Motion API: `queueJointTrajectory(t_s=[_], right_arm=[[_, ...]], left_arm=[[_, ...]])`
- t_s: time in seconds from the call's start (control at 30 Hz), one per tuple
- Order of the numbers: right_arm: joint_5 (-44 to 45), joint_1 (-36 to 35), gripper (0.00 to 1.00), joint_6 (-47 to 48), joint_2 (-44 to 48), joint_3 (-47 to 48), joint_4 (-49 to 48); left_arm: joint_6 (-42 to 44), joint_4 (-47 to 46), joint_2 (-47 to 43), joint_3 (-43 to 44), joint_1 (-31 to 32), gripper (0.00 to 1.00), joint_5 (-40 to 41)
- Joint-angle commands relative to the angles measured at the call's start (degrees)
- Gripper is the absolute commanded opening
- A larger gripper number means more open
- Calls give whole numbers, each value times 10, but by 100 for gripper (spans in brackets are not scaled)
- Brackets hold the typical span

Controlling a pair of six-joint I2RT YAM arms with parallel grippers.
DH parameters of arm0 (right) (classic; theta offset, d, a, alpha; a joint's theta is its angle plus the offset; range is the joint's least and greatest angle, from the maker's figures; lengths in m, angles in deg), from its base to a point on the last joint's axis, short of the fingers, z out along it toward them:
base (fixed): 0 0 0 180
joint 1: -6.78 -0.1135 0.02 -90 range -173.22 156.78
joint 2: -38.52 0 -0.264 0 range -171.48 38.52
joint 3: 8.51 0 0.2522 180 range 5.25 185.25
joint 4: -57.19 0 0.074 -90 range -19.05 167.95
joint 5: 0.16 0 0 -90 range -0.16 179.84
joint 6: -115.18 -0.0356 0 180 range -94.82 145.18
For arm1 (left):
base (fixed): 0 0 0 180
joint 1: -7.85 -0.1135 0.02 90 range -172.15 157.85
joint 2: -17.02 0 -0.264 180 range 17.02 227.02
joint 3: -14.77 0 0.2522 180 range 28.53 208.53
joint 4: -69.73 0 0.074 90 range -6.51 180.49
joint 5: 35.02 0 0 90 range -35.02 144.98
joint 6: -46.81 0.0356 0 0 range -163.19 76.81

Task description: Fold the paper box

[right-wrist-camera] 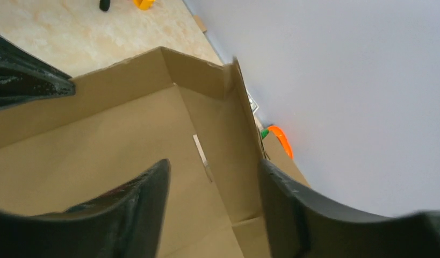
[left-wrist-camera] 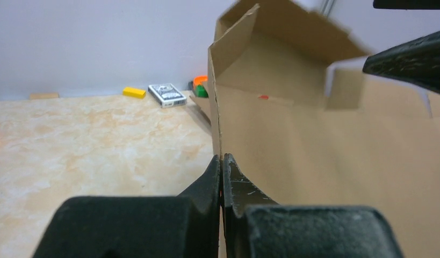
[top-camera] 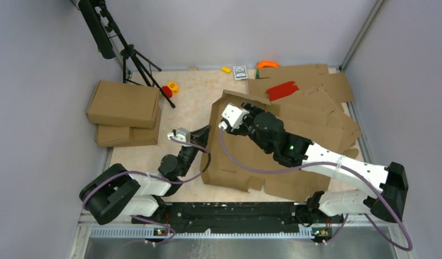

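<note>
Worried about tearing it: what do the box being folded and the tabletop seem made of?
Plain brown die-cut box: likely corrugated cardboard, matte, with raw cut edges and creased fold lines. Beige mottled tabletop: marble-like pattern, smooth with faint sheen; laminate or stone, cannot tell which.

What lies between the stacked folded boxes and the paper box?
The left hand, pinching the paper box by its wall, over bare table; the top view shows it.
</note>
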State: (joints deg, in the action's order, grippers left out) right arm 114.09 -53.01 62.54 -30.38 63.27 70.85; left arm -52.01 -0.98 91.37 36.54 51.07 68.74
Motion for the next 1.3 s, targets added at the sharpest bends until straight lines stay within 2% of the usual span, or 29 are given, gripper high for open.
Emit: queueJointTrajectory(t_s=[0.0, 0.03, 0.1, 0.2, 0.3, 0.37, 0.43, 0.5, 0.6, 0.73, 0.9, 1.07, 1.17, 1.2, 1.27], right_arm=[[46, -2, 70, -95, 0, 70, 58], [44, 6, 78, -127, 0, 82, 90], [30, 32, 87, -223, 0, 116, 149], [-51, 96, 89, -371, -13, 163, 266], [-34, 147, 89, -478, -29, 169, 363], [-42, 201, 89, -535, -34, 150, 410], [-100, 285, 89, -586, -21, 107, 418], [-177, 379, 89, -629, 25, 44, 386], [-194, 488, 88, -670, 81, -35, 335], [-146, 562, 90, -708, 63, -62, 343], [-66, 579, 91, -708, 22, -82, 335], [-30, 584, 91, -691, -6, -111, 307], [-53, 594, 92, -684, -40, -128, 286], [-80, 595, 92, -676, -50, -134, 272], [-193, 613, 90, -644, -60, -153, 226]], left_arm=[[-13, -71, -19, -12, 5, 0, -9], [-13, -73, -19, -13, 5, 0, -10], [-21, -59, -23, -10, 5, 0, -5], [-31, 24, -44, 13, 5, 0, 2], [-52, 190, -87, 50, 5, 0, 10], [-108, 364, -113, 102, 5, 0, 77], [-125, 510, -119, 153, 4, 0, 105], [-118, 573, -115, 175, 3, 0, 116], [-135, 616, -103, 195, -3, 0, 124], [-152, 663, -75, 221, -14, 0, 129], [-175, 741, -48, 254, -45, 0, 164], [-192, 759, -72, 235, -95, 0, 172], [-192, 744, -86, 222, -118, 0, 151], [-190, 741, -85, 220, -118, 0, 142], [-186, 732, -78, 223, -119, 0, 120]])
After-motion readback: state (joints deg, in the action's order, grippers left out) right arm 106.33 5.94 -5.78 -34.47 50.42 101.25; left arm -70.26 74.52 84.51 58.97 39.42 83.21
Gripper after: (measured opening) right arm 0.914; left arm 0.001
